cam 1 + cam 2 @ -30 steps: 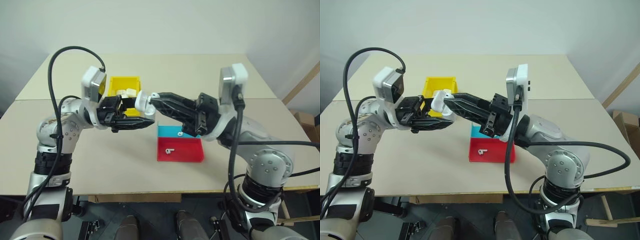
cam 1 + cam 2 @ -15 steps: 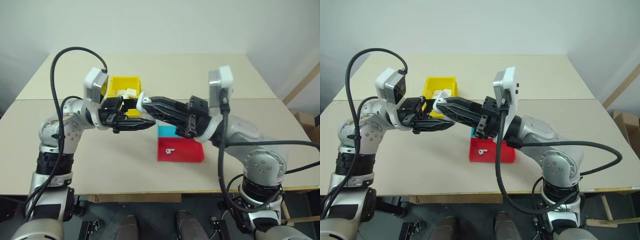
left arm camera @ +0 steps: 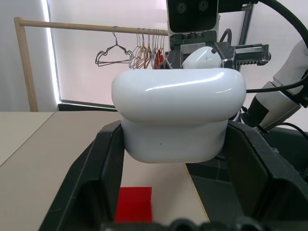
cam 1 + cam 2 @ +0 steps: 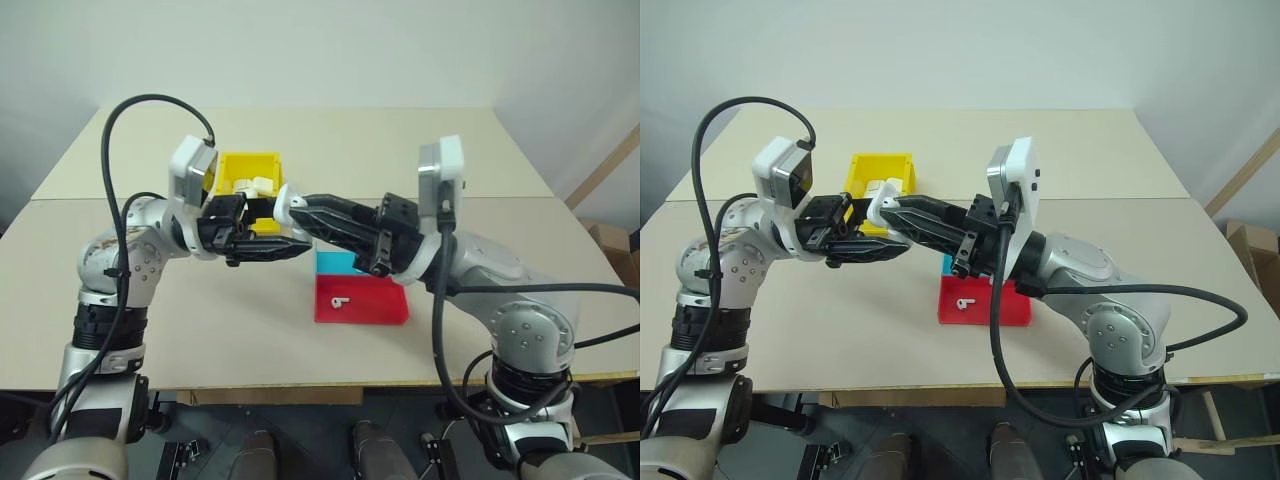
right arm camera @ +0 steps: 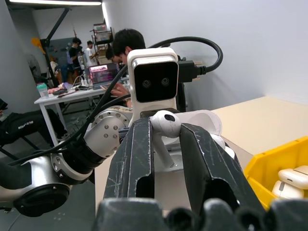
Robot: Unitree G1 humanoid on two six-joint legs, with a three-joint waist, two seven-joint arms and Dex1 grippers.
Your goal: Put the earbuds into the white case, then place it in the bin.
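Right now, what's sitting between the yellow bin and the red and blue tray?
In the left eye view, the two grippers meet above that stretch: the left gripper holds the white case and the right gripper holds an earbud at it.

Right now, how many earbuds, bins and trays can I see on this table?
Tiny white glossy plastic earbuds: 2
Small rectangular bright yellow plastic bin: 1
Shallow red and blue plastic tray: 1
Total: 4
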